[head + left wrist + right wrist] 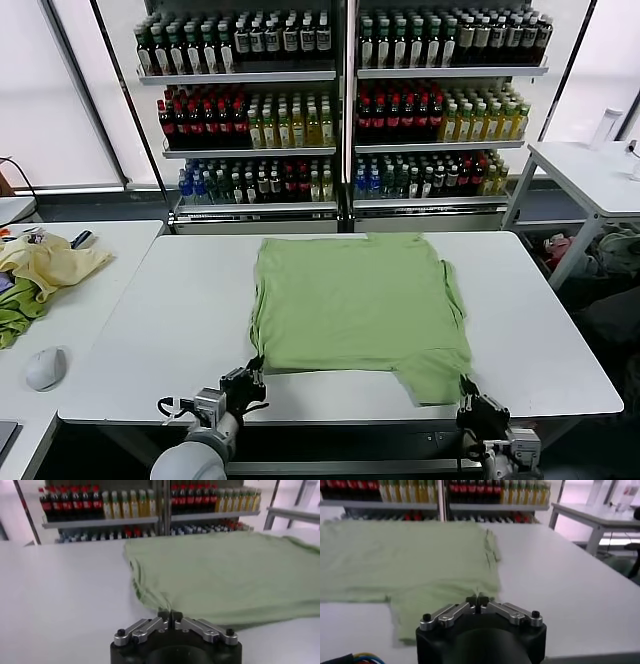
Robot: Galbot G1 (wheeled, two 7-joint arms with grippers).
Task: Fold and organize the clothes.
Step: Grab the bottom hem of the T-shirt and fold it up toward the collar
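Note:
The light green shirt (360, 300) lies flat on the white table (160, 320), collar and buttons hidden, with a flap sticking out at its near right. My left gripper (247, 380) is at the shirt's near left corner, shut on the hem, which puckers at the fingertips in the left wrist view (170, 616). My right gripper (472, 398) is at the near right corner of the flap, shut on its edge, as the right wrist view (477, 600) shows. The shirt fills only part of both wrist views (235, 575) (405, 560).
A side table on the left holds a pale yellow garment (50, 262), a darker green cloth (15, 315) and a mouse (45, 367). Shelves of bottles (340, 100) stand behind the table. Another white table (590, 170) stands at the far right.

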